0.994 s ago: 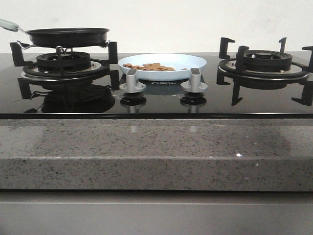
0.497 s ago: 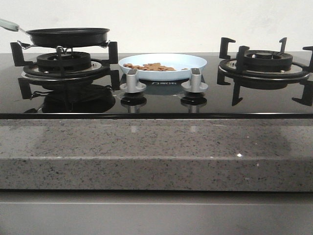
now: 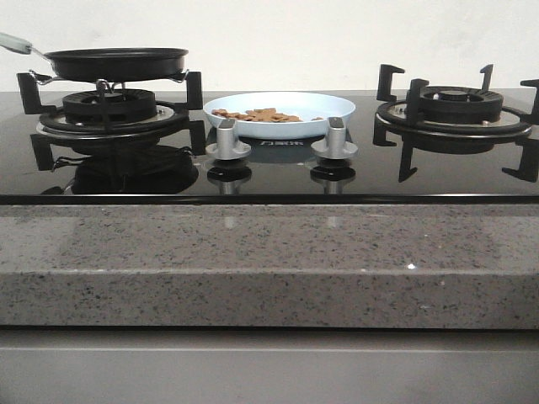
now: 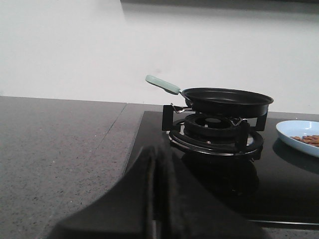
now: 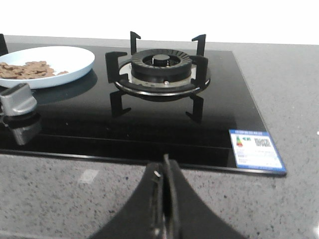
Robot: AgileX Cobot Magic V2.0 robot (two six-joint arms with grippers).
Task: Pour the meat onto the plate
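Meat (image 3: 263, 114) lies in the pale blue plate (image 3: 337, 105), at the middle of the black glass hob (image 3: 278, 172) behind two knobs. Frying pan (image 3: 118, 62) (black, pale handle) sits on the left burner. Left gripper (image 4: 157, 199) and right gripper (image 5: 164, 199): fingers pressed together, holding nothing, over the stone counter (image 3: 269, 261).

Two burners (image 3: 109, 108), two knobs (image 3: 227, 139)
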